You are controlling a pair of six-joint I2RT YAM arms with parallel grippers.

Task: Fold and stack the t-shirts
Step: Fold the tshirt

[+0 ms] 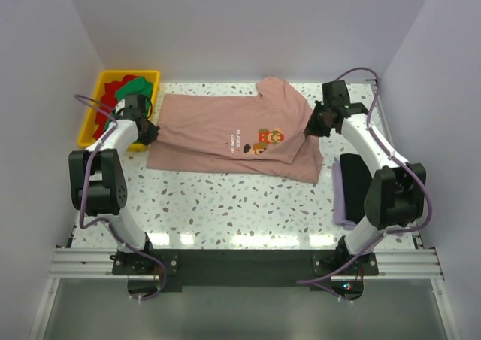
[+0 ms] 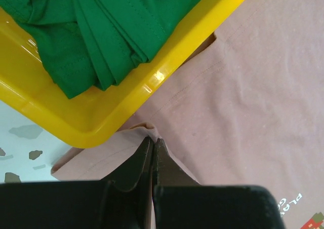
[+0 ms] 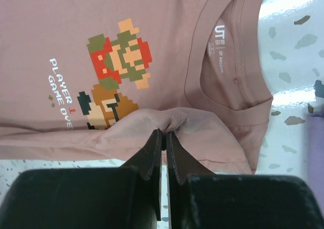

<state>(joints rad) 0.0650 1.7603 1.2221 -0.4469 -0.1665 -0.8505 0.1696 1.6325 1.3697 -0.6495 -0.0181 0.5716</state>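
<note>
The dusty-pink t-shirt (image 1: 225,125) with a pixel-art print lies spread across the back middle of the table, its near side partly folded over. My left gripper (image 1: 148,135) is shut on a pinch of its left edge (image 2: 150,132), right beside the yellow bin. My right gripper (image 1: 310,129) is shut on a bunched fold of its shoulder, next to the collar (image 3: 230,82) and the print (image 3: 114,72). Green (image 1: 137,86) and red (image 1: 113,92) shirts lie in the bin. A black shirt (image 1: 357,171) lies on a lavender one (image 1: 342,201) at the right.
The yellow bin (image 1: 89,122) stands at the back left, its rim (image 2: 152,82) close to my left fingers. The speckled table (image 1: 240,204) stretches in front of the pink shirt. White walls close the cell on three sides.
</note>
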